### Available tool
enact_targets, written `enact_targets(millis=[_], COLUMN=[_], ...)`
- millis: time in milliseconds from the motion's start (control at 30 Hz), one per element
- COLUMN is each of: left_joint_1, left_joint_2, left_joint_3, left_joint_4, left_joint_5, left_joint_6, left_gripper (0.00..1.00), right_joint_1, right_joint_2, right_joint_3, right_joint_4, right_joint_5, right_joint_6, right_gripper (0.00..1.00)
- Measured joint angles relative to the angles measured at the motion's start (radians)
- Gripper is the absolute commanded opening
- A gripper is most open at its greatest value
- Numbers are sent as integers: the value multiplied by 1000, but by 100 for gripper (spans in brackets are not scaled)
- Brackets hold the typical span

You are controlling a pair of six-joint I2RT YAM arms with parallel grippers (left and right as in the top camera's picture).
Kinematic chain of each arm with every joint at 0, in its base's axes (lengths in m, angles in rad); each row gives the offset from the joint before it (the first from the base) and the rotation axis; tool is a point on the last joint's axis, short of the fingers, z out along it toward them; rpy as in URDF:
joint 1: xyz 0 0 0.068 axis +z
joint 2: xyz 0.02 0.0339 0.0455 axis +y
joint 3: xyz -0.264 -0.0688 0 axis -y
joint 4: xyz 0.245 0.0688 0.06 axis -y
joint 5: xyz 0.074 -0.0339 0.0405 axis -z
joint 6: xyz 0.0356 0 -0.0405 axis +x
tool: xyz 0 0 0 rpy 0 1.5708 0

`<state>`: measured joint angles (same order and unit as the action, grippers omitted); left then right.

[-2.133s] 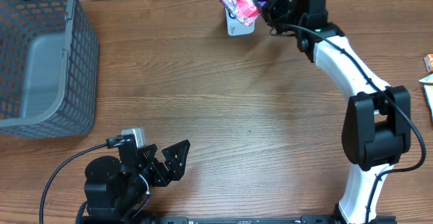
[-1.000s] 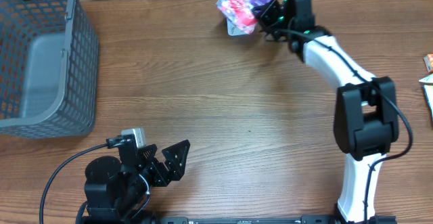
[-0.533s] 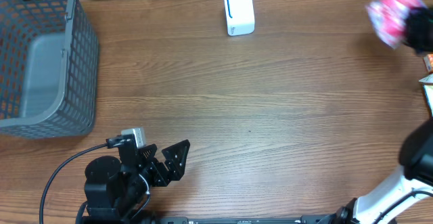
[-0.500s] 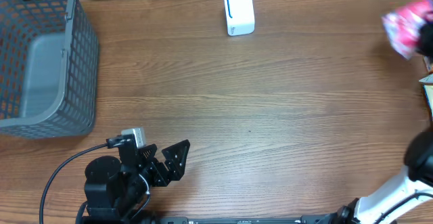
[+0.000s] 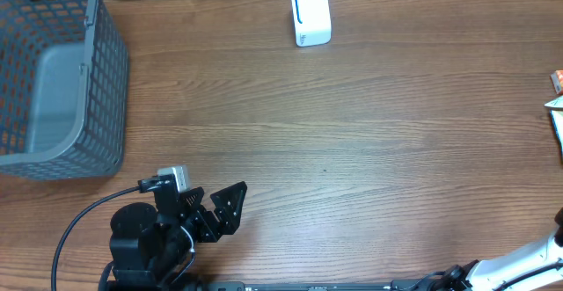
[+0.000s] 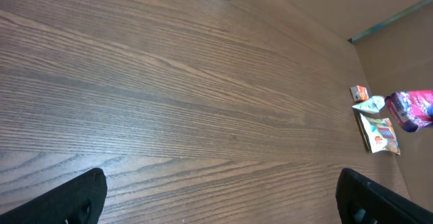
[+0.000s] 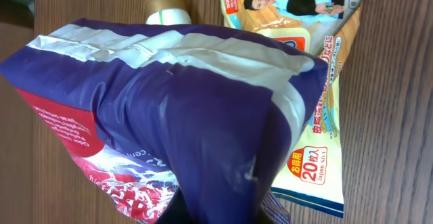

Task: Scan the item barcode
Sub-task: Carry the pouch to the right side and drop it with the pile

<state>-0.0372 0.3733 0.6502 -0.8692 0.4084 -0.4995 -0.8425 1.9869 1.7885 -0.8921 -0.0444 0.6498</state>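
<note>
Progress: purple bag (image 7: 169,116) well apart from scanner (image 5: 311,16). Scanner stands upper centre of overhead view. Bag hangs at right edge of left wrist view, just above loose packets (image 6: 376,125).
Whether barcode was read: cannot tell.
Judged: either presentation to scanner outstanding, or only set-down left.
Right gripper (image 7: 216,212): jaws pressed together, pinching bag at lower fold; fingers mostly hidden behind bag.
Left gripper (image 5: 216,212): jaws spread wide, empty, touching nothing, lower left of overhead view.
Basket (image 5: 106,106) at upper left, uninvolved.
</note>
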Motion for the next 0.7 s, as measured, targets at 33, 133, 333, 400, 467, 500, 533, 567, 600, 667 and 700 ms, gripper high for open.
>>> enact_targets(millis=[33, 133, 333, 400, 467, 500, 533, 567, 600, 667, 700], left_joint_1=[0, 0, 0, 0, 0, 0, 0, 0, 0, 0, 0], left_joint_2=[0, 0, 0, 0, 0, 0, 0, 0, 0, 0, 0], left_joint_3=[0, 0, 0, 0, 0, 0, 0, 0, 0, 0, 0], left_joint_4=[0, 0, 0, 0, 0, 0, 0, 0, 0, 0, 0], left_joint_5=[0, 0, 0, 0, 0, 0, 0, 0, 0, 0, 0], left_joint_6=[0, 0, 0, 0, 0, 0, 0, 0, 0, 0, 0], left_gripper=[100, 100, 100, 100, 100, 100, 100, 100, 100, 100, 100], right_joint_1=[0, 1, -1, -2, -2, -2, -2, -2, -2, 2, 7], right_joint_2=[1, 18, 30, 14, -26, -44, -76, -116, -146, -254, -280], right_joint_3=[0, 0, 0, 0, -1, -1, -1, -1, -1, 2, 4], right_joint_4=[-1, -2, -37, -43, -44, -47, -55, -69, -81, -135, -171], right_joint_5=[0, 0, -3, -10, -47, -65, -95, -136, -170, -298, -341], right_joint_6=[-4, -23, -48, -50, -51, -52, -51, -52, -52, -52, -58], right_gripper=[25, 59, 93, 95, 98, 99, 99, 100, 100, 100, 100])
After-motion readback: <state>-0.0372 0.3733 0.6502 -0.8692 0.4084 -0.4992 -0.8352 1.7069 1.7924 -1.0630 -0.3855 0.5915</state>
